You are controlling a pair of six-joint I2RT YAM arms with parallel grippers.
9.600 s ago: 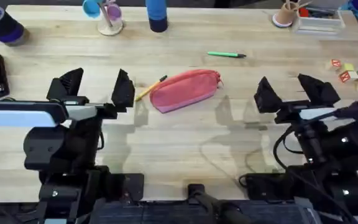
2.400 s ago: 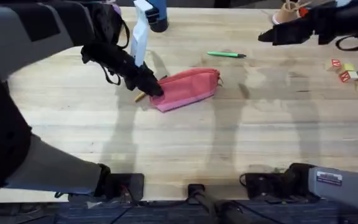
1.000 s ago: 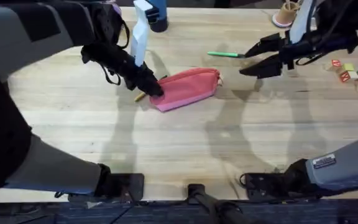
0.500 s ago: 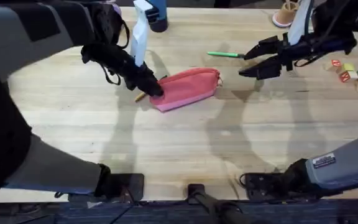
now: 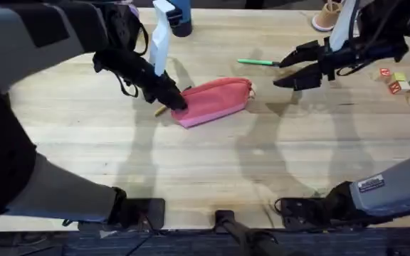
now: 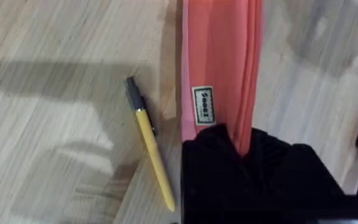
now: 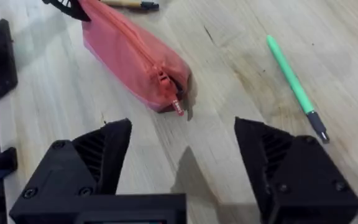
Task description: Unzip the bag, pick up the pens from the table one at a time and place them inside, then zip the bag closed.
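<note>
Pinching the bag (image 5: 212, 101)'s end, left hand (image 5: 175, 99); right hand (image 5: 289, 71) spread beside green pen (image 5: 259, 62).

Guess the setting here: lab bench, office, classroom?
Likely a robot manipulation bench set up as a craft or school desk: a wood-plank table with a pencil pouch, pens, coloured letter blocks and a cup of craft sticks at the far edge.

L gripper (image 5: 176, 102) pinches bag (image 5: 213, 101); R gripper (image 5: 285, 72) open nr green pen (image 5: 258, 62).
</note>
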